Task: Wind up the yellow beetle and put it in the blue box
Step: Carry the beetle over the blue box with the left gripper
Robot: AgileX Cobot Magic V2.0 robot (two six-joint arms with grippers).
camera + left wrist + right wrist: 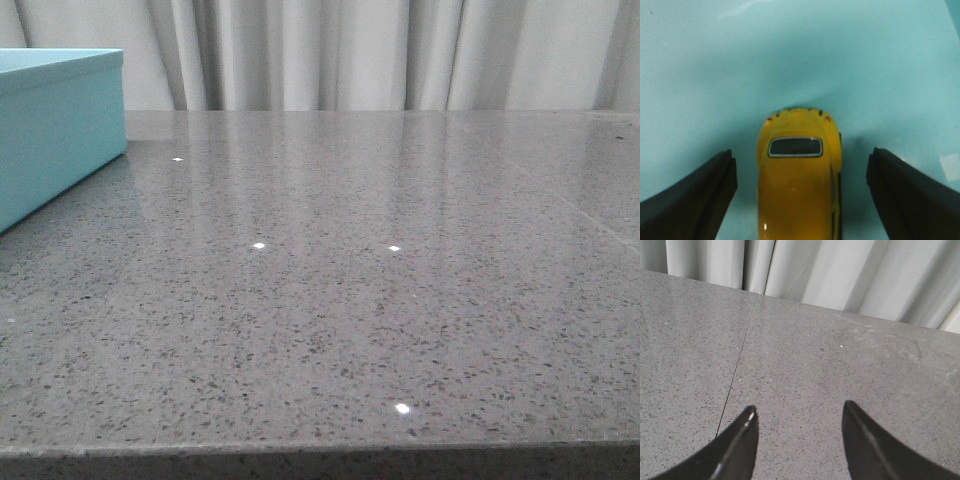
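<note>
Two claws are at work, and only the left one concerns the load. Starting at the 9 o'clock side of the front view, the blue box (55,125) sits at the far left of the grey speckled tabletop (350,300), cut off by the frame edge; neither arm shows in that view.

In the left wrist view, the left claw (800,195) hangs spread wide over a turquoise surface, which is most likely the box's inner floor or its top; the pictures do not settle which. The yellow beetle (799,175) lies between the two dark fingers (695,200), with a clear gap on each side, so nothing grips it. Its dark window and the rounded end with small red marks point toward 12 o'clock, away from the wrist.

Judged from this, the car has reached the box and the step in hand is a clean release. To do it well, the left claw should lift straight up with its jaws kept wide, so that neither finger nudges the wheels and sets the toy rolling.

Further right, the right claw (797,440) hovers open and empty over bare tabletop, grey curtains (815,275) behind it at 12 o'clock.
</note>
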